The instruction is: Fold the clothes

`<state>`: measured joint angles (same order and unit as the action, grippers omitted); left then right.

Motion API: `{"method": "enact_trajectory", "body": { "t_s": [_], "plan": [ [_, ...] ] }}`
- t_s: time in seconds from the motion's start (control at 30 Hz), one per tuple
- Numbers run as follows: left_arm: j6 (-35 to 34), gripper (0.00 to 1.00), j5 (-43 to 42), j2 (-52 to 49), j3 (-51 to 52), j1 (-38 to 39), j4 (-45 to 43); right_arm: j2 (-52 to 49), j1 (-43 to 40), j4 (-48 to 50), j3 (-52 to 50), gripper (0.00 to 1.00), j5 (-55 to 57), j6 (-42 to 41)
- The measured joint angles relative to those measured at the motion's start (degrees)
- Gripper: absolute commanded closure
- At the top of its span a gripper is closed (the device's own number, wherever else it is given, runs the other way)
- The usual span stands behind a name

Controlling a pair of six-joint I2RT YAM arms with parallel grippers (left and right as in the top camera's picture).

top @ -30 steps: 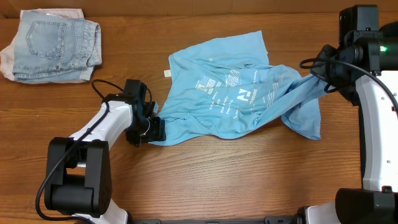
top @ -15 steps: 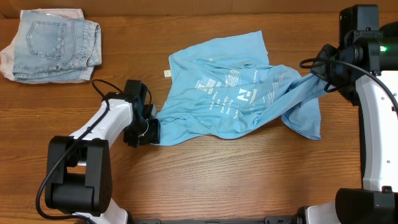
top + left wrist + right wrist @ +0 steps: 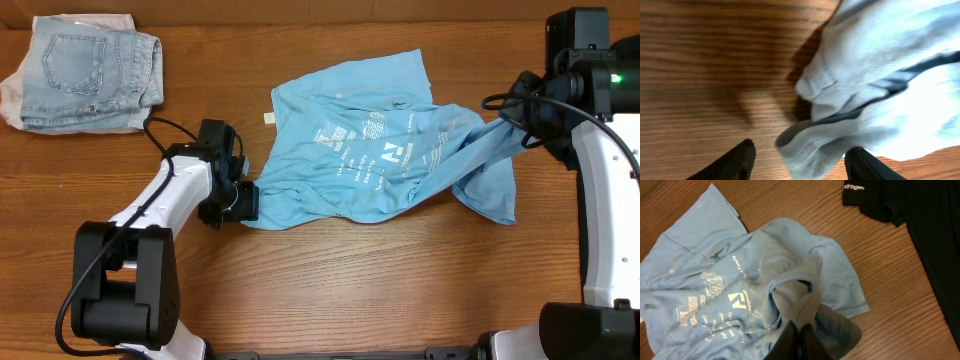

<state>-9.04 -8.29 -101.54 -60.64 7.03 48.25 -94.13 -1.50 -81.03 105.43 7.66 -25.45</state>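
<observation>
The light sky-blue T-shirt with white print lies crumpled in the middle of the table. My left gripper is at its lower left corner. In the left wrist view the fingers stand wide apart, open, with the shirt's bunched edge hanging between them. My right gripper is shut on the shirt's right side and holds a stretched fold off the table. The right wrist view shows the fingers pinched on that fold. A black T-shirt with white lettering lies beyond it.
Pale denim shorts lie folded at the far left corner on a pale pink cloth. A small tag lies by the shirt's left edge. Bare wood runs along the table's front.
My left gripper has shifted a little left and then toward the far side at the shirt's corner. The shirt and the right arm have stayed put.
</observation>
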Motion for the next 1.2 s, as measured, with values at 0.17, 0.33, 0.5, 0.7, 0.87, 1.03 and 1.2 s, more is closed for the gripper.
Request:
{"method": "enact_trajectory", "body": {
  "t_s": [0.17,0.33,0.5,0.7,0.87,1.03,1.2],
  "plan": [
    [0.00,0.54,-1.79,0.00,0.35,0.00,-1.05,-0.02,-0.02,-0.02,0.00,0.96,0.00,0.00],
    [0.00,0.63,-2.21,0.00,0.35,0.00,-1.14,-0.02,0.00,-0.04,0.00,0.96,0.02,0.00],
    [-0.26,0.63,-0.85,0.00,0.35,0.00,-0.68,0.00,0.00,-0.04,0.00,0.96,0.02,0.00],
    [-1.51,0.96,1.75,0.00,0.39,0.00,0.44,0.00,0.00,0.00,0.00,0.96,0.00,-0.02],
    [-1.55,0.96,2.27,0.00,-0.39,0.00,2.80,-0.02,0.00,-0.02,0.00,0.96,-0.48,0.00],
    [-1.55,0.96,2.38,0.00,-5.38,0.00,7.06,-0.02,0.00,-0.04,0.00,0.96,-1.51,0.00],
    [-1.55,0.96,2.38,0.68,-12.63,0.00,12.20,0.00,0.00,-0.02,0.00,0.96,-2.05,-0.02]
  ]
}}
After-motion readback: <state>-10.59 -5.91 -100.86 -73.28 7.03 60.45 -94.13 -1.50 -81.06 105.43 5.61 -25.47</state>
